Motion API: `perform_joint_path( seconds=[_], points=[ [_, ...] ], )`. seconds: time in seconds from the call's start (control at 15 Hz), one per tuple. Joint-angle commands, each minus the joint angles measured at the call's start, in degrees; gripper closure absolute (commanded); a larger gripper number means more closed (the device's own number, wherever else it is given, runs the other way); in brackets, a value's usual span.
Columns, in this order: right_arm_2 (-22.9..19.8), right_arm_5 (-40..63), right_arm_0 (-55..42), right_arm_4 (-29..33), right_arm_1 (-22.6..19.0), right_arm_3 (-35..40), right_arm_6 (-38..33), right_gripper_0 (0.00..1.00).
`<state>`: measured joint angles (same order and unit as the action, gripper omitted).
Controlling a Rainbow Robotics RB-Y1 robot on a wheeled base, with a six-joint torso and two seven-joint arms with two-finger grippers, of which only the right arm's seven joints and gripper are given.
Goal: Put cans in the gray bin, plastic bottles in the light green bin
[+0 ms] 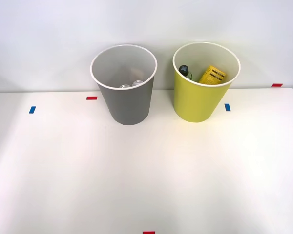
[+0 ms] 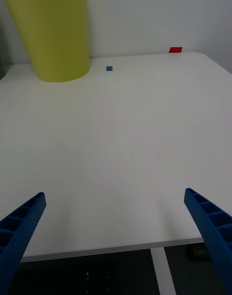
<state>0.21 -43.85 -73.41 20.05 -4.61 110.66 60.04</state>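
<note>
Two cans (image 1: 131,85) lie at the bottom of the gray bin (image 1: 127,105), their shiny silver tops showing through its open top. The plastic bottles are in the light green bin (image 1: 201,102): the clear bottle (image 1: 185,71) with its black cap leans against the inner wall on the robot's left side, and the yellow ribbed bottle (image 1: 213,75) rests tilted beside it on the right. The two bins stand upright near the far edge of the white table (image 1: 146,170), the gray one to the left, the light green one to the right, close to each other but apart. Small tape marks sit on the table: a red mark (image 1: 92,98) just left of the gray bin, a blue mark (image 1: 227,107) just right of the light green bin, another blue mark (image 1: 32,109) far to the left. The right hand (image 2: 116,237) is spread wide and holds nothing, its blue ribbed fingers (image 2: 21,225) hanging over the near right edge of the table, well apart from the light green bin.
</note>
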Motion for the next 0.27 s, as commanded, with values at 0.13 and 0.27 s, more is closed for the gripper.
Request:
perform_joint_path(
  seconds=[0.13, 0.27],
  points=[
    [0.3, 1.7, 2.3, 0.1, 0.6, 1.0, 0.1, 0.0],
    [0.3, 1.7, 2.3, 0.1, 0.6, 1.0, 0.1, 0.0]
  ],
)
